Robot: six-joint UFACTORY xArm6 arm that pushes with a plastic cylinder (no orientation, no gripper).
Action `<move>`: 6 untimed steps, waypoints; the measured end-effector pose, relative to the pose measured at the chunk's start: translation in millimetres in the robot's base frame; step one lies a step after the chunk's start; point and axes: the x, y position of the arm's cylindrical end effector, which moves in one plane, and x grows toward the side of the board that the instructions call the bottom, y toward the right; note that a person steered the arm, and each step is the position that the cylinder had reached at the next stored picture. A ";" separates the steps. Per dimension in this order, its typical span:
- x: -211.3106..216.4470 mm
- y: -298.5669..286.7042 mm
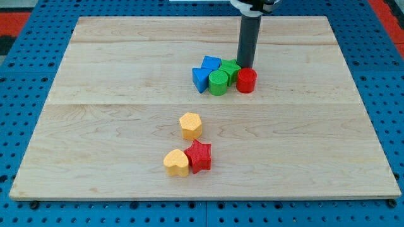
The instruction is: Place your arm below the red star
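The red star [199, 156] lies low on the wooden board [95, 94], near the view's middle. A yellow heart-like block [176, 162] touches its left side. A yellow hexagonal block [190, 125] sits just above them. My tip [245, 68] is far up the view from the red star, right behind a red cylinder [247, 81] in the upper cluster. The dark rod rises from there to the view's top.
The upper cluster also holds a green cylinder [218, 82], a green block [230, 68] behind it, and two blue blocks [201, 79] [211, 63] at its left. A blue pegboard [25, 101] surrounds the board.
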 end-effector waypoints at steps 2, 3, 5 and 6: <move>8.5 81.0; 65.1 69.5; 171.7 48.4; 205.5 20.2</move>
